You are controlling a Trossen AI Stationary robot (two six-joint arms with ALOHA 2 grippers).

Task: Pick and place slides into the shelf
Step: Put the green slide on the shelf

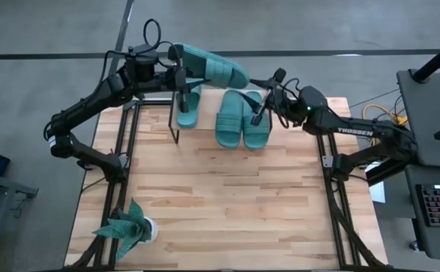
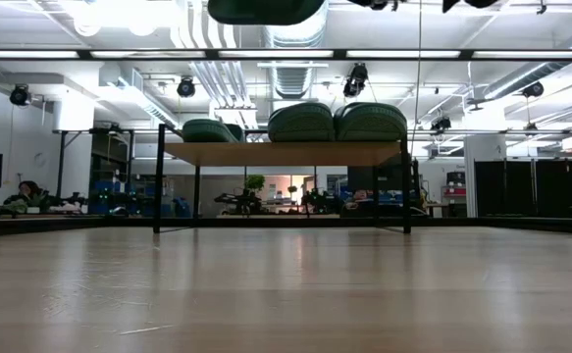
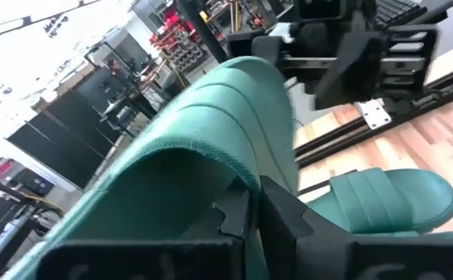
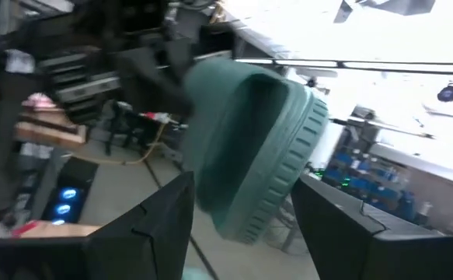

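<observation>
Your shelf [image 1: 204,102] at the counter's [image 1: 220,196] far edge already carries three slides: a pair [image 1: 242,119] side by side and a single one [image 1: 189,107] near the other end. The fourth slide [image 1: 208,66] hangs in the air above the shelf, pinched by your left pincer [image 1: 176,74]. Your right pincer [image 1: 269,89] stands spread just beside its toe end. By my reckoning only this last placement remains.

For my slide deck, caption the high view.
Left gripper holds a slide above the shelf; right gripper open.
</observation>
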